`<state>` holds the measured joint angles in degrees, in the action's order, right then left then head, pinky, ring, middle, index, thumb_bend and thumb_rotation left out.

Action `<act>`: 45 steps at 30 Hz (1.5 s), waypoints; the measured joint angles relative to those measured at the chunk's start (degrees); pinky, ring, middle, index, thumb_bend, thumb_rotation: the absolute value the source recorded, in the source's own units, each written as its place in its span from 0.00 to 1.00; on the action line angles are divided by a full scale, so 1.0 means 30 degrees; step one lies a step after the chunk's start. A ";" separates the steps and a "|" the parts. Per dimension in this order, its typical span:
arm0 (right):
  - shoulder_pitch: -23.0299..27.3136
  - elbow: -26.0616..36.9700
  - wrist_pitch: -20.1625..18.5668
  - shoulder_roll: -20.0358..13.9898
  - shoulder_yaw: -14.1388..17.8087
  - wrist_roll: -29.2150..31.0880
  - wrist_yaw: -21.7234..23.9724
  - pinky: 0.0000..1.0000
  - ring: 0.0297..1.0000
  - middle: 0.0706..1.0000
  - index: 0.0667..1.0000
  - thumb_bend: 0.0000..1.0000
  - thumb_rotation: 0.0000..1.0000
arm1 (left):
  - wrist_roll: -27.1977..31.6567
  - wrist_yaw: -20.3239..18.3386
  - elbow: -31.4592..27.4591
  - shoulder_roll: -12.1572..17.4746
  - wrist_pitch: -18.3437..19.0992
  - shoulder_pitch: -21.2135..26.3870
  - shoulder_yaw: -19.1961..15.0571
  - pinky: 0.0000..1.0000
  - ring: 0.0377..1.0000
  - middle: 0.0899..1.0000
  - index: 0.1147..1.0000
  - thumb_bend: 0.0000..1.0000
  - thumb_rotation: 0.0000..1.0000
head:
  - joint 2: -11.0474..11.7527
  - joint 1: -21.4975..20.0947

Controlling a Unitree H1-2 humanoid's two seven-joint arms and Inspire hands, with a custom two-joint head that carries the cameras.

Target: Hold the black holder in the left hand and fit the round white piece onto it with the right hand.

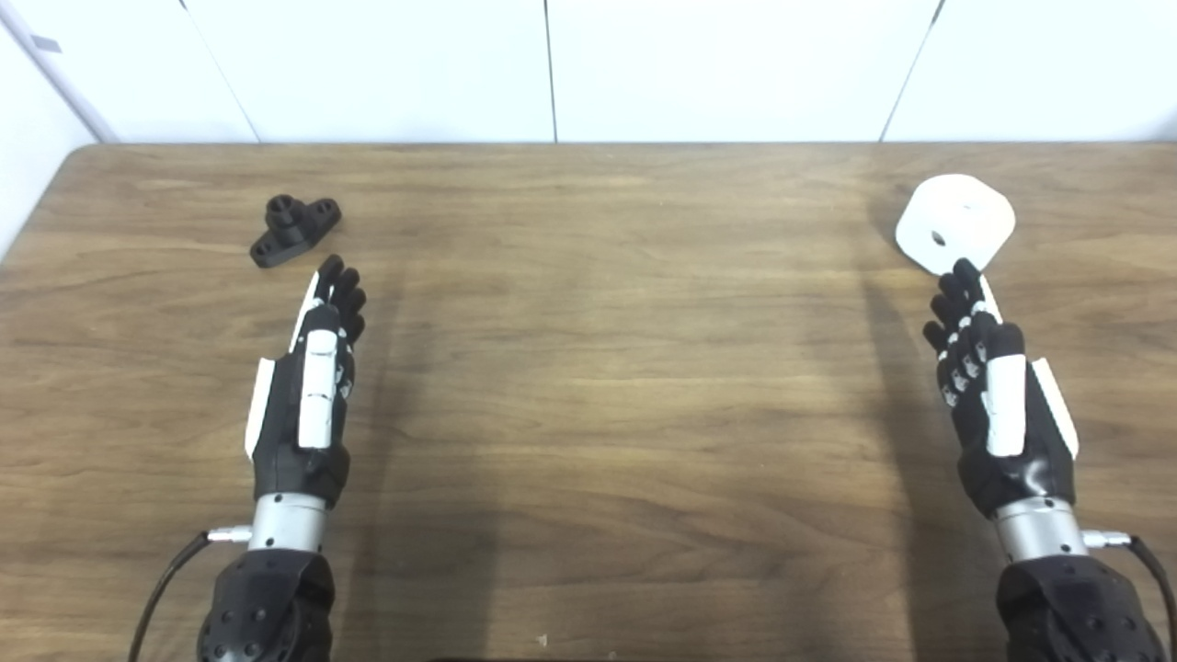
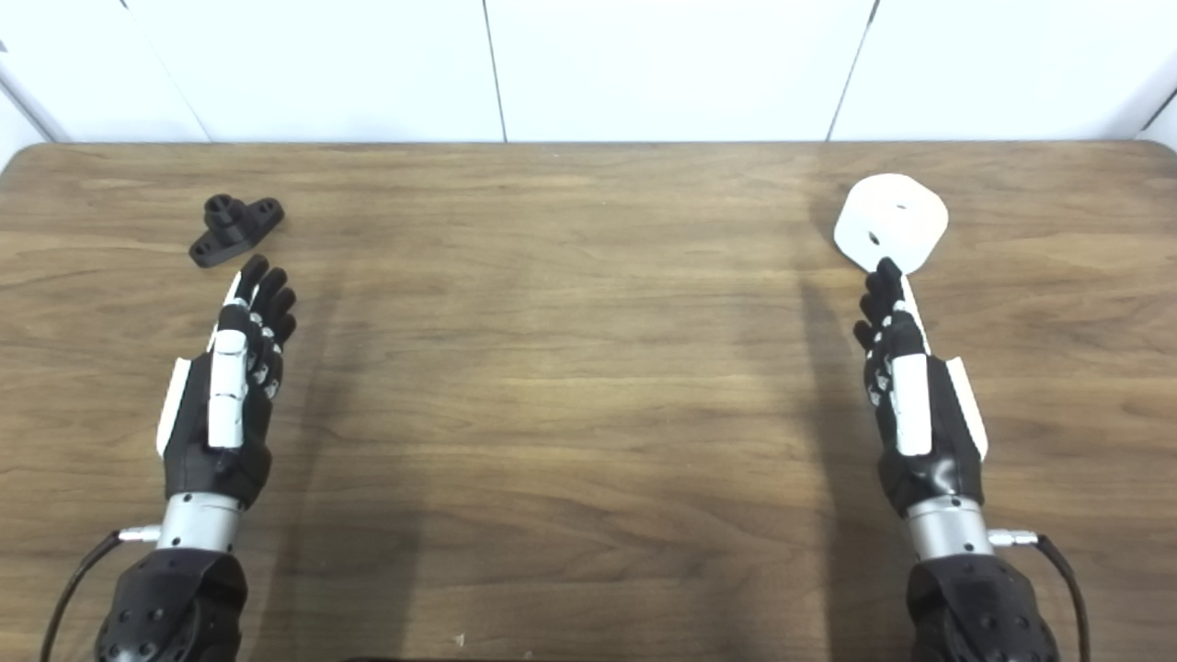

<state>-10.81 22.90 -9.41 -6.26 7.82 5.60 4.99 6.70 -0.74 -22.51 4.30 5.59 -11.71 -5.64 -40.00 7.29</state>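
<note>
The right eye view shows the table's point(image 2: 570, 386) far right corner; the left eye view cuts it off. The black holder point(image 1: 294, 228) lies near the far left corner, just beyond the left robot hand point(image 1: 308, 386), apart from it. The round white piece point(image 1: 956, 223) lies near the far right edge. The right robot hand point(image 1: 998, 395) almost reaches it with its fingertips point(image 1: 964, 273). Both robot hands are released, fingers extended, holding nothing.

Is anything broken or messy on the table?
Nothing looks broken or spilled. The small black plastic holder sits at an angle on the brown wooden table, and the round white piece lies flat. Both open robot hands, left and right, hold nothing.
</note>
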 measured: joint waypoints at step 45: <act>-0.1249 -0.4065 0.5122 -0.1956 0.1164 0.2114 0.1951 1.00 1.00 1.00 1.00 0.71 1.00 | -0.2618 0.1742 0.2222 -0.0874 -0.2982 -0.0418 0.3185 1.00 0.98 0.97 0.99 0.55 0.91 | 0.3812 0.4778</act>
<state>-14.56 10.71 5.96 -12.12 11.31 11.95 10.84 -1.16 4.48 -15.84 1.68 -3.36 -12.97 3.91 -28.56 21.62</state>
